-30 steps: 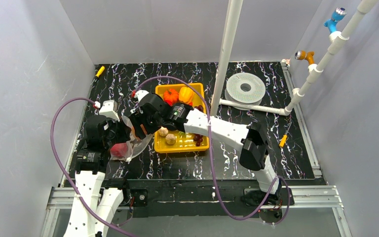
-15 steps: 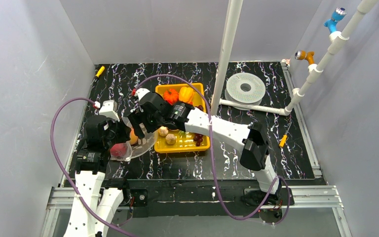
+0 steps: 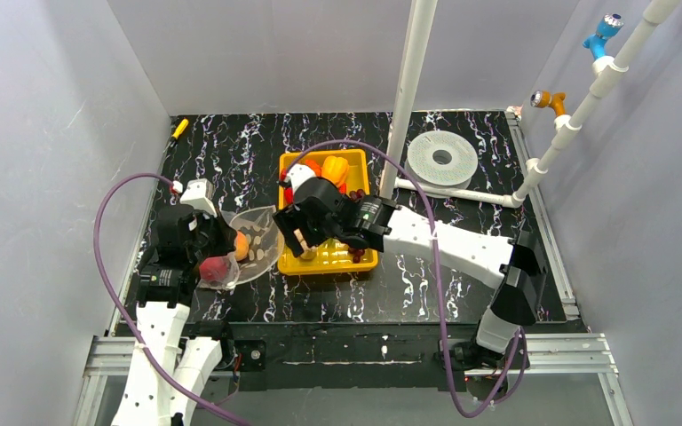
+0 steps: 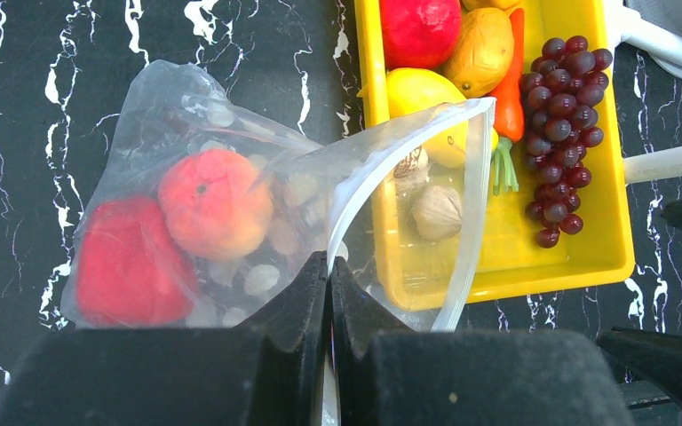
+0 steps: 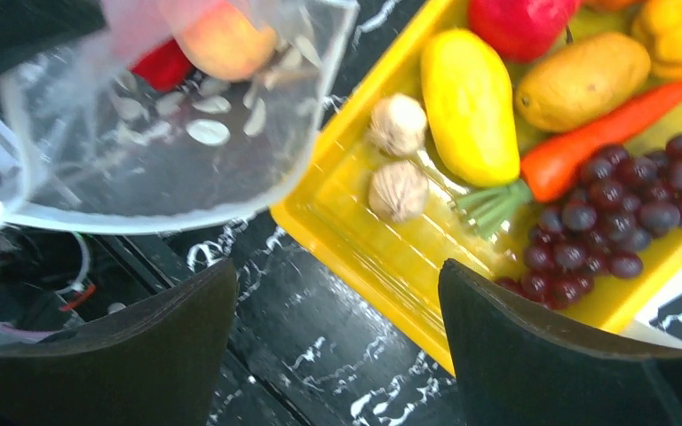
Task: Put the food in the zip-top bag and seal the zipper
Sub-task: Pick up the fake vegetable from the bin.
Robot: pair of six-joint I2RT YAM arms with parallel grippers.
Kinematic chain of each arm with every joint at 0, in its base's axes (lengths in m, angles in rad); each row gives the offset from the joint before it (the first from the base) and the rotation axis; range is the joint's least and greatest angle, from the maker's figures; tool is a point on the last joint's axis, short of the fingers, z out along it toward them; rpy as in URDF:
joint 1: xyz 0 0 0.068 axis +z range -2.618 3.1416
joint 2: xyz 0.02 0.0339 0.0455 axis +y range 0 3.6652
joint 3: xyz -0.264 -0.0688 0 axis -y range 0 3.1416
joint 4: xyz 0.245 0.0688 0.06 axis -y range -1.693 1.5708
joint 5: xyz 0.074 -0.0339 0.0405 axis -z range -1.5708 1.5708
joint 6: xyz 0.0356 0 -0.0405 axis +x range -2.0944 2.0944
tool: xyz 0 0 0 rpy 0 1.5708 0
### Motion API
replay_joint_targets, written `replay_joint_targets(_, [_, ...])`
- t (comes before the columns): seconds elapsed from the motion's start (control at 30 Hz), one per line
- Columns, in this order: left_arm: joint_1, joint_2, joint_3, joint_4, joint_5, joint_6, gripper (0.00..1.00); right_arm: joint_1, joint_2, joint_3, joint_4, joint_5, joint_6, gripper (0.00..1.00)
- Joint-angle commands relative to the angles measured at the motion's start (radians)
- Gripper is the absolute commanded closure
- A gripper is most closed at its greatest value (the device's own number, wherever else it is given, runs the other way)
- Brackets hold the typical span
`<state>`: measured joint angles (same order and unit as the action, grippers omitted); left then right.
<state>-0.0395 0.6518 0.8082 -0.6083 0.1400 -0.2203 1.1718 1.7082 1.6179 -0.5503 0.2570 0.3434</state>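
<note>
Overhead, the zip-top bag (image 3: 262,232) sits just left of the yellow tray (image 3: 337,266). Left wrist: the left tool (image 4: 329,266) is clamped on its mouth edge; a slip would collapse the opening. Right wrist: the right tool (image 5: 337,293) gapes empty over the tray and could snag the bag's lip.

Open zip-top bag (image 4: 155,106), 2 fruits in.
Clear, crinkly; lies left of yellow tray (image 4: 497,275), mouth overlapping tray edge, zipper (image 4: 360,182) unsealed. Inside: orange fruit (image 4: 215,202) & red fruit (image 4: 133,262). In tray: grapes (image 4: 561,133), carrot (image 4: 511,80), 2 walnuts (image 5: 399,189).
</note>
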Motion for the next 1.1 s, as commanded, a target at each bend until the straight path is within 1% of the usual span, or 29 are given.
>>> replay_joint_targets(0.0, [-0.003,-0.002,0.009,-0.007,-0.011,0.000,1.00,-0.010,-0.026,-0.105,0.056,0.046,0.019,0.12])
replay_joint_targets(0.07, [-0.002,0.001,0.009,-0.007,-0.010,0.000,1.00,-0.017,-0.013,-0.129,0.064,0.047,0.030,0.14])
replay_joint_targets(0.2, [-0.002,0.004,0.009,-0.008,-0.010,0.000,1.00,-0.023,0.025,-0.160,0.096,0.061,0.036,0.24])
replay_joint_targets(0.27, [-0.003,0.005,0.009,-0.008,-0.010,0.000,1.00,-0.024,0.049,-0.178,0.123,0.073,0.029,0.26])
replay_joint_targets(0.43, [-0.002,0.007,0.009,-0.008,-0.010,0.000,1.00,-0.026,0.134,-0.146,0.134,0.081,0.009,0.32])
replay_joint_targets(0.73, [-0.003,0.011,0.009,-0.008,-0.009,0.001,1.00,-0.025,0.238,-0.090,0.173,0.086,-0.028,0.38])
replay_joint_targets(1.07, [-0.002,0.010,0.009,-0.008,-0.012,0.000,1.00,-0.029,0.310,-0.048,0.208,0.097,-0.056,0.38])
